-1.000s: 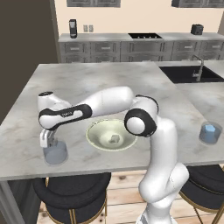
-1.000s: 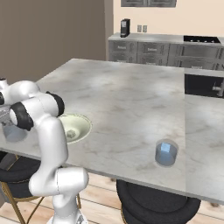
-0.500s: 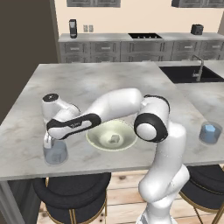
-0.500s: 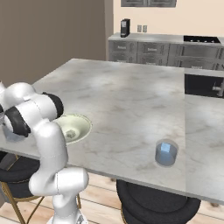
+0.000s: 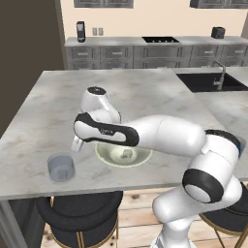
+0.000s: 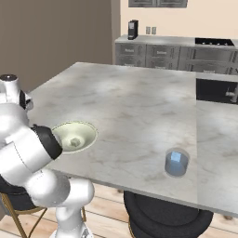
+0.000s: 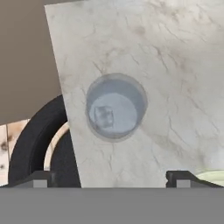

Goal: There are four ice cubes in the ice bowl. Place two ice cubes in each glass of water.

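Note:
My gripper point(image 5: 77, 145) hangs open and empty just above the counter, between the left glass of water point(image 5: 61, 167) and the ice bowl point(image 5: 109, 159). In the hand view the dark fingertips point(image 7: 39, 179) stand wide apart below that glass point(image 7: 115, 107), which holds one ice cube point(image 7: 103, 116). One ice cube point(image 5: 127, 153) lies in the pale bowl, and it also shows in the right base view as a cube point(image 6: 73, 142) inside the bowl point(image 6: 88, 131). The other glass point(image 6: 176, 163) stands near the front edge to the right with an ice cube point(image 6: 175, 157) in it.
The left glass stands close to the counter's front edge, with a black stool point(image 5: 80, 218) below it. A sink point(image 5: 213, 82) is set into the counter at the far right. Grey cabinets and a coffee machine point(image 5: 81, 31) line the back wall.
The gripper went from shut to open above the left glass. The hand has since lifted and drifted right toward the bowl. An ice cube now lies in that glass.

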